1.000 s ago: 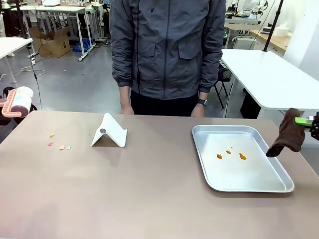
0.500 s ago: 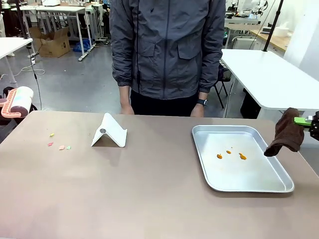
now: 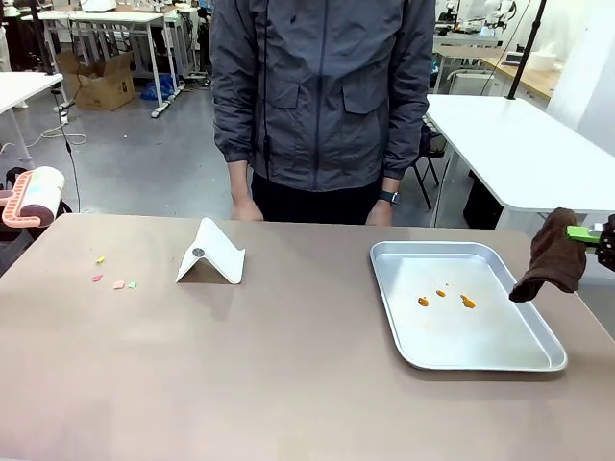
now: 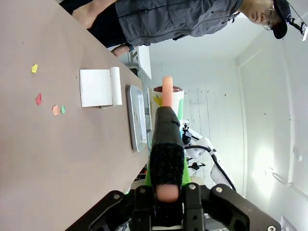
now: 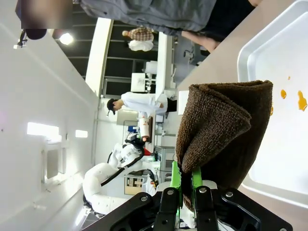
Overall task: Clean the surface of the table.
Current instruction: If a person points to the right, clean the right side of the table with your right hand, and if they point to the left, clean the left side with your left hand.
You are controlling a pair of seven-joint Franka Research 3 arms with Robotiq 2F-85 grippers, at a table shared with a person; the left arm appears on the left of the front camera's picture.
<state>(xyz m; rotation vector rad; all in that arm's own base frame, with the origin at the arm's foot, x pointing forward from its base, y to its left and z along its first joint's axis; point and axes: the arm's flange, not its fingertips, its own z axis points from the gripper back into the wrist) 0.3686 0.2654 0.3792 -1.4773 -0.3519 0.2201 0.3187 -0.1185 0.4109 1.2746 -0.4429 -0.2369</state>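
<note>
Front view: table (image 3: 288,365) beside right gripper (image 3: 584,233)

My front camera delivers a sharp, evenly bright picture under diffuse overhead light. The table (image 3: 288,384) reads matte and even in tone. The white stand (image 3: 211,254) casts a faint, soft shadow at centre left, and the metal tray (image 3: 404,355) carries a mild sheen. My left wrist camera overexposes the wall (image 4: 269,159) at right. My right wrist camera catches a glaring ceiling lamp (image 5: 66,38) at upper left. Both wrist pictures stretch toward their edges.
</note>
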